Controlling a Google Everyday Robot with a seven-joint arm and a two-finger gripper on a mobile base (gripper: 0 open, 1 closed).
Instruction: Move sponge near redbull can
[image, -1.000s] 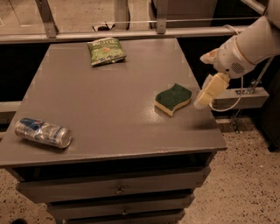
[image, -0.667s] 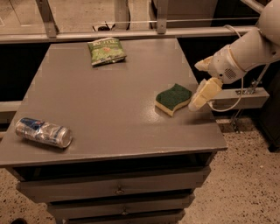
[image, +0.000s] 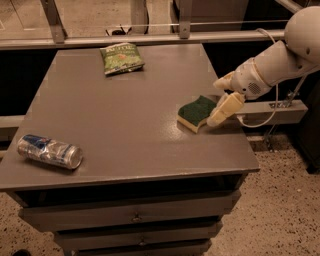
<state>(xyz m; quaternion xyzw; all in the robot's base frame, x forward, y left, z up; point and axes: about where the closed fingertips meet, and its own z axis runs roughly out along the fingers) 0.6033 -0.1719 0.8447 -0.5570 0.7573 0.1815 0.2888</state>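
Well: gripper (image: 215, 104) by right edge of counter (image: 125, 125), cream fingers (image: 226, 107) spread, holding nothing, lower one against wavy sponge (image: 195, 112), green scour top over yellow foam. Slim shiny redbull can (image: 49, 151) lying near front-left corner. Crinkly snack bag (image: 121, 58) near back edge.

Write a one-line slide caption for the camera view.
Open gripper at the sponge's right edge; can lies on its side at the table's front-left.

text: none readable | snack bag (image: 121, 58): print illegible | tool (image: 215, 104): just beside sponge (image: 196, 111)
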